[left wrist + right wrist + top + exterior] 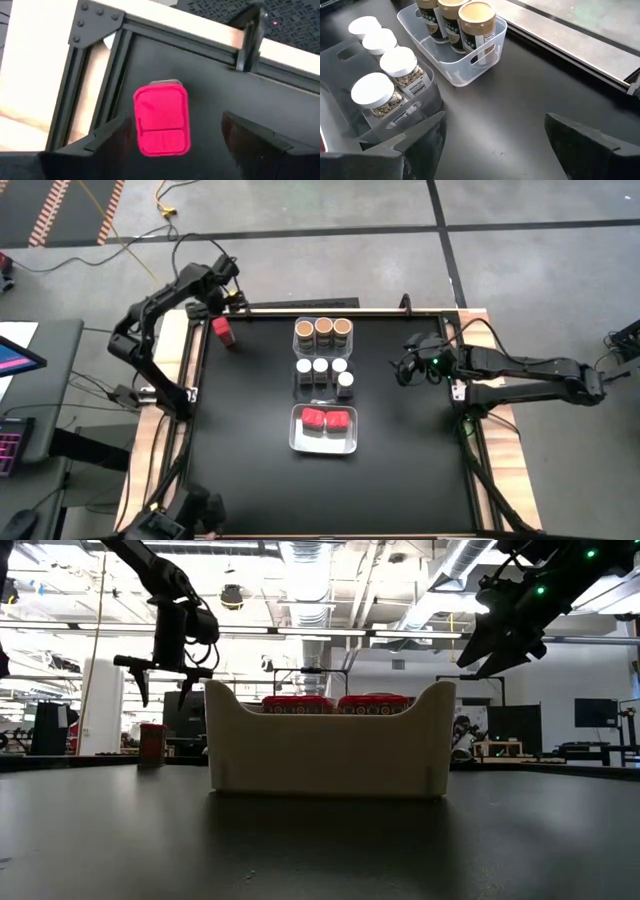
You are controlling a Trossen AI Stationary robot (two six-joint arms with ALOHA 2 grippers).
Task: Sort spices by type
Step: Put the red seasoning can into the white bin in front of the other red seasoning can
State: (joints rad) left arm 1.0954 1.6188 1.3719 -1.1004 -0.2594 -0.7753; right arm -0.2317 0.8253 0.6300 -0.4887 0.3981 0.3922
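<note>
A red square-topped spice jar stands alone on its base at the table's far left corner; it shows in the left wrist view and the low view. My left gripper hangs open above it, fingers pointing down, touching nothing. Three tan-topped jars stand in the far bin, several white-topped jars in the middle bin, two red-topped jars in the near bin. My right gripper is open and empty, raised to the right of the bins.
Three bins stand in a row down the table's middle: far, middle, near. The table's framed edge runs close to the lone red jar. Bare black tabletop lies left, right and near.
</note>
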